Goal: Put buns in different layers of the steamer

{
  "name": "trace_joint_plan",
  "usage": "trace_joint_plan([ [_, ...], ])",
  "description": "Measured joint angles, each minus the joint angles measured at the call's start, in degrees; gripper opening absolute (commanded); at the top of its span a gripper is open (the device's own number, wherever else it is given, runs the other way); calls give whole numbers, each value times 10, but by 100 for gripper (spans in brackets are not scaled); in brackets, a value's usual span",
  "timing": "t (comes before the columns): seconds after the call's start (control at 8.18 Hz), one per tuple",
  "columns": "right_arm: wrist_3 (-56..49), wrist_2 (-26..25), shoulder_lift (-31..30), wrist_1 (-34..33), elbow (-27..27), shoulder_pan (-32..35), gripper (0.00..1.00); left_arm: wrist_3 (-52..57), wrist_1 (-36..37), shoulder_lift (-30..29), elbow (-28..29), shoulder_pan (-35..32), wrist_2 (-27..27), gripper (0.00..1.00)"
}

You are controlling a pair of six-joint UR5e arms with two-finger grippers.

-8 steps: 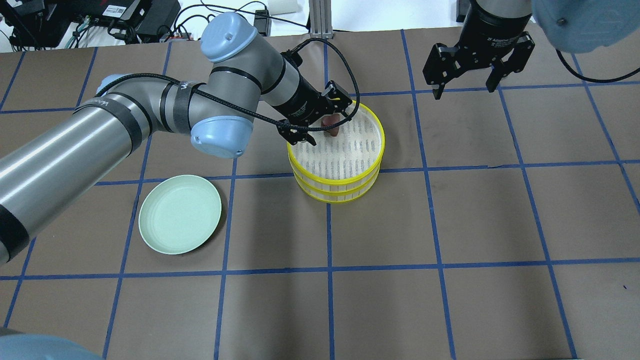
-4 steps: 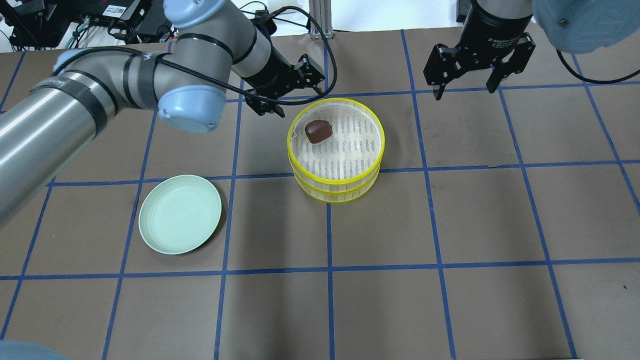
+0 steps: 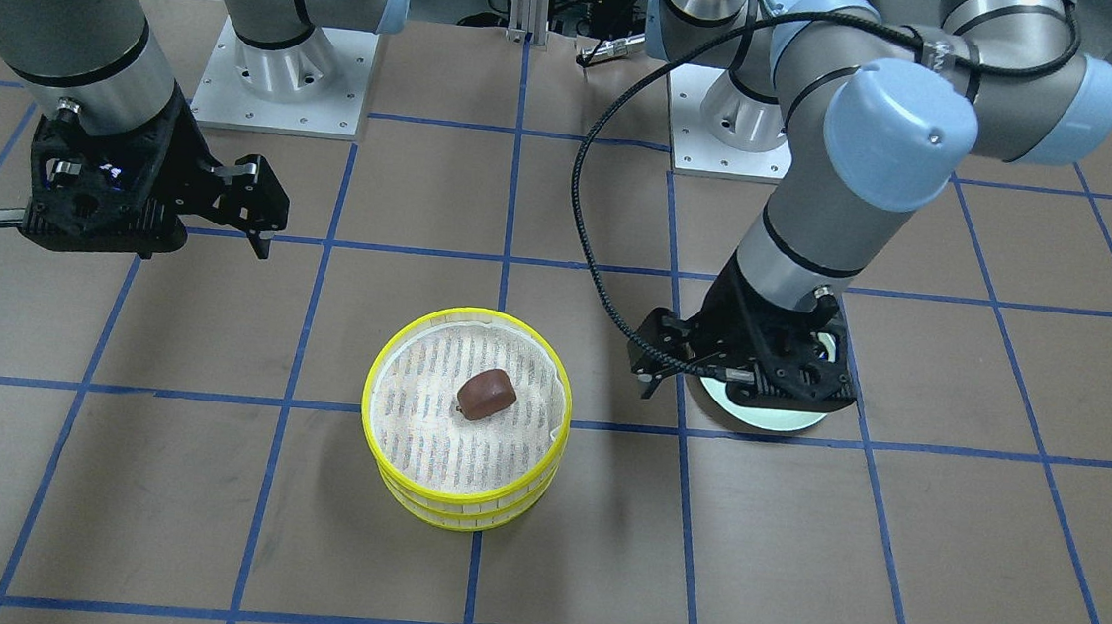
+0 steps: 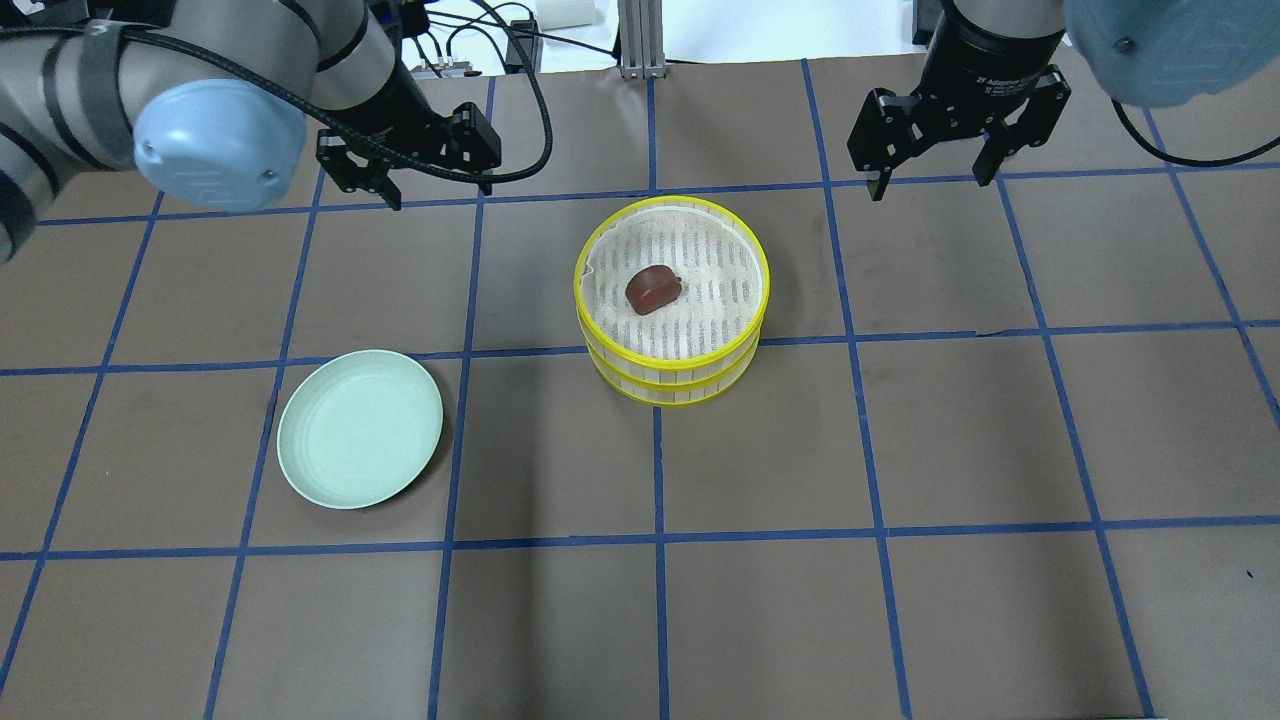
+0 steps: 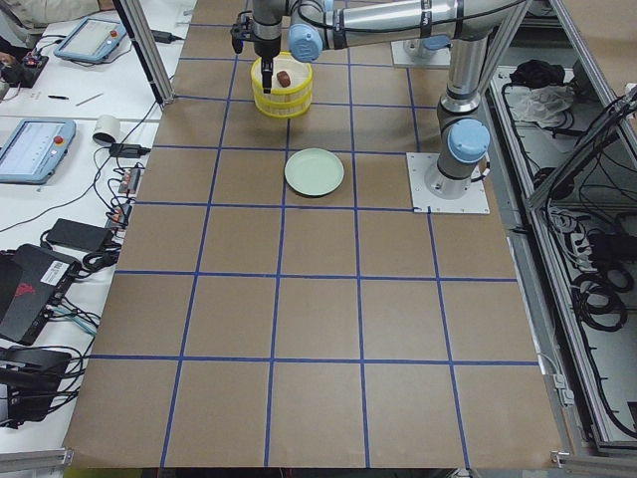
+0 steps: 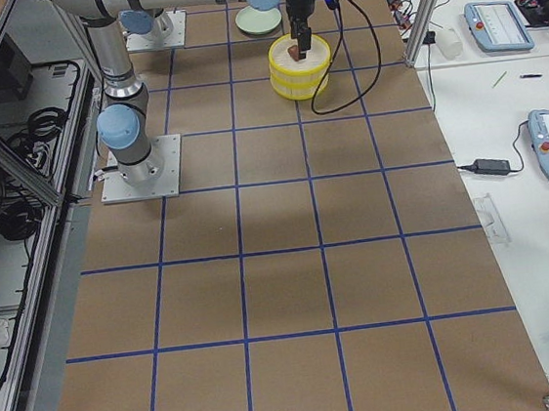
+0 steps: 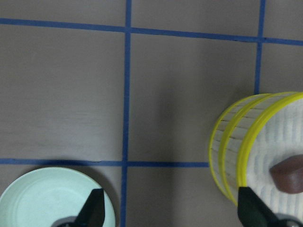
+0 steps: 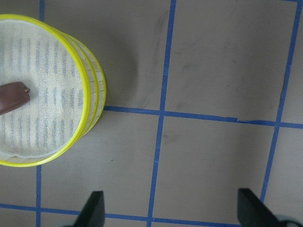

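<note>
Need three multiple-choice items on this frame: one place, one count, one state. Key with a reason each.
1. Where does the brown bun lie?
A. on the green plate
B. on the floor of the top tray
C. in the left gripper

2. How many yellow-rimmed trays make up the steamer?
A. one
B. two
C. three

3. How does the left gripper stand?
A. open, holding nothing
B. shut on the brown bun
C. shut on the green plate

Key:
1 B: the bun rests on the slatted floor, apart from plate and gripper.
2 B: two yellow rims show, one over the other.
3 A: the left wrist view shows its fingertips wide apart with nothing between them.
</note>
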Motion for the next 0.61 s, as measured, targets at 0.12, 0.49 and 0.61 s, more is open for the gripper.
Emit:
trace_joint_plan([
  [0.12, -1, 0, 0, 0, 0, 0, 100, 19, -40, 22, 5, 8, 22, 100],
  [0.49, -1, 0, 0, 0, 0, 0, 100, 73, -133, 86, 18, 41, 46, 100],
  [0.61, -1, 1, 0, 1, 1, 0, 100, 83, -155, 105, 19, 46, 61, 100],
])
